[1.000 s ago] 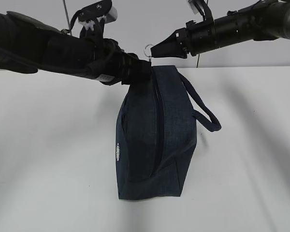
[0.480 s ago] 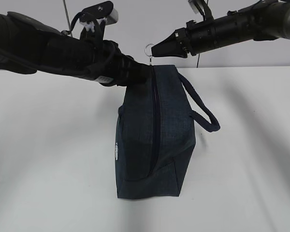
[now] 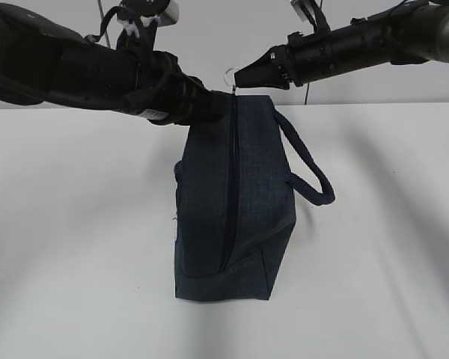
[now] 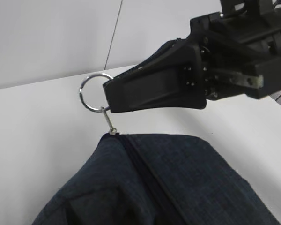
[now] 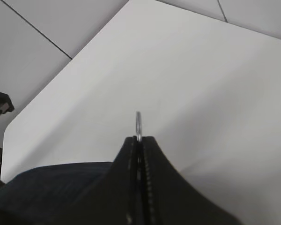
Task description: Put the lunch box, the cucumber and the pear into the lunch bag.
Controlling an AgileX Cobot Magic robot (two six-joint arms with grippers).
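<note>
The left gripper (image 3: 213, 111) presses into the lunch bag (image 3: 232, 202) at its top corner (finger state cannot be told), the bag standing zipped on the white table (image 3: 75, 224), while the right gripper (image 3: 239, 78) pinches the zipper's metal ring (image 4: 94, 93)

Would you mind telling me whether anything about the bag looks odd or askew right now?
The lunch bag stands on one end rather than flat, zipper shut. The right gripper pinches its ring pull above the top corner, and the left gripper is at that same end. Nothing looks spilled or damaged.
</note>
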